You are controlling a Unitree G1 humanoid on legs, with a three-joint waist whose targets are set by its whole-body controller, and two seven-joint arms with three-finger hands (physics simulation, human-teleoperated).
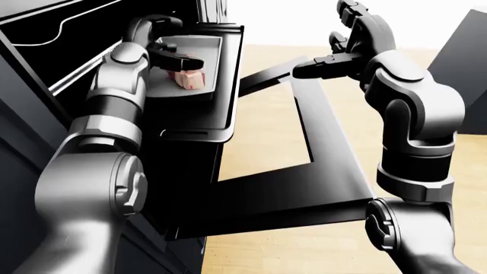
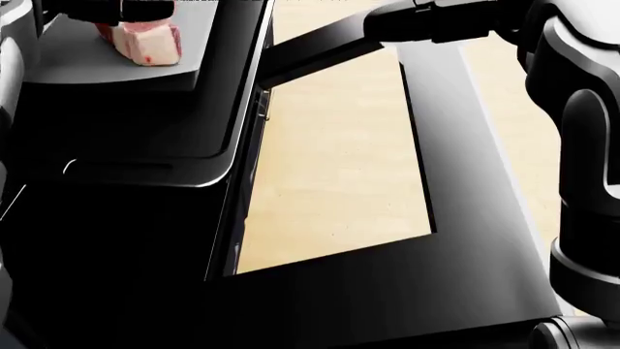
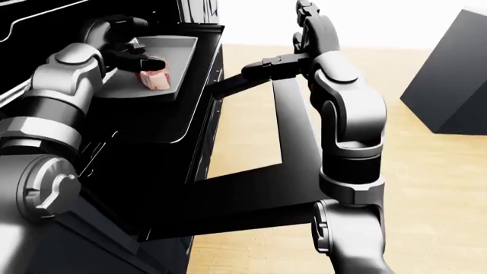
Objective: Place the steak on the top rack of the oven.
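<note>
1. Pink-and-red raw steak slab [image 1: 187, 77]: lying on the grey pulled-out metal oven rack tray [image 1: 215, 57], upper left of the left-eye view.
2. Left hand [image 1: 173, 57]: dark fingers open just above the steak.
3. Right hand [image 3: 276, 65]: above the lowered black glass-windowed oven door [image 1: 329, 171]; finger spread cannot be told.

Three head cameras, downward over oven door [image 2: 485, 240].
</note>
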